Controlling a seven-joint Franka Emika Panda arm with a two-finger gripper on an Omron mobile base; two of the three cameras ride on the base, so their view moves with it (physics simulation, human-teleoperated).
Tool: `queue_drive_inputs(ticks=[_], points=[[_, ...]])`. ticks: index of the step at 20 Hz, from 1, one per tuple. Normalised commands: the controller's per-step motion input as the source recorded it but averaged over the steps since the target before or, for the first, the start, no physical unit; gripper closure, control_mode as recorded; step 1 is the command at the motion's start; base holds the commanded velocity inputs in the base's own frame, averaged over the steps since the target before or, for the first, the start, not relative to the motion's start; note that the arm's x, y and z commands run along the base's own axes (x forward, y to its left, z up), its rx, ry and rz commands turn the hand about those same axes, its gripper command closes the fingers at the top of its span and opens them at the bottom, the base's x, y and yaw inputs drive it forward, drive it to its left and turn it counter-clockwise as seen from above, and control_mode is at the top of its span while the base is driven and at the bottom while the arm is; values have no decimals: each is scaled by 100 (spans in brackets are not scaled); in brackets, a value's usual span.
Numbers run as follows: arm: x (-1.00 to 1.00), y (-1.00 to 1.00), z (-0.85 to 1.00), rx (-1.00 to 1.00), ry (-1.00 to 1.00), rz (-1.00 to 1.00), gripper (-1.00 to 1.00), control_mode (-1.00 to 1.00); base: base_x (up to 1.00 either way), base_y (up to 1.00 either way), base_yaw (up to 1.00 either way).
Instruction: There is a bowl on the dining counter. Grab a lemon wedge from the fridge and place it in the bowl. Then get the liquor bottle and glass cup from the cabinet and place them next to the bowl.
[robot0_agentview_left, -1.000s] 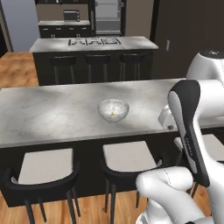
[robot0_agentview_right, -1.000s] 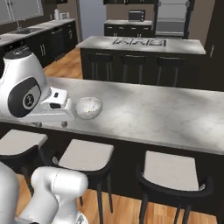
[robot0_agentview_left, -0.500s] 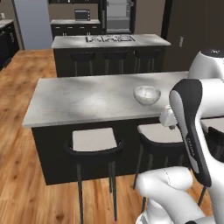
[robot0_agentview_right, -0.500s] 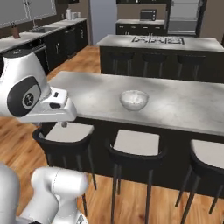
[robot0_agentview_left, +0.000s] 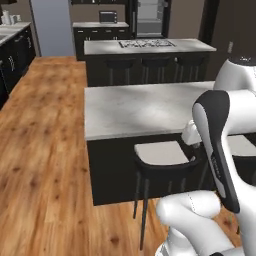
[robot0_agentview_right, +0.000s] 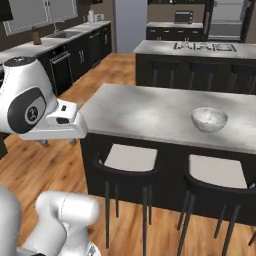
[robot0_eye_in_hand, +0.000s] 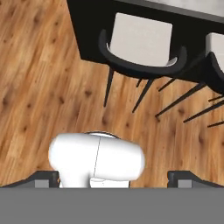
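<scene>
Sitting on the dining counter (robot0_agentview_right: 150, 112), well in from its end, the bowl (robot0_agentview_right: 209, 119) appears in the right base view; the left base view gives bare marble instead, plus the fridge (robot0_agentview_left: 150, 17) far behind the island. The gripper (robot0_eye_in_hand: 113, 177) hangs over floor beside a stool (robot0_eye_in_hand: 141, 43), fingers spread wide, holding nothing. Fetching the liquor bottle and glass cup seems the step in hand, which calls for driving to the cabinet.
</scene>
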Motion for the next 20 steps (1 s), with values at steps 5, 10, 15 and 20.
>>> queue_drive_inputs(ticks=[5,10,15,20], points=[[0,0,0,0,0,0,-100,100,0,100,0],[0,0,0,0,0,0,-100,100,0,100,0],[0,0,0,0,0,0,-100,100,2,100,0],[0,0,0,0,0,0,-100,100,27,96,-1]])
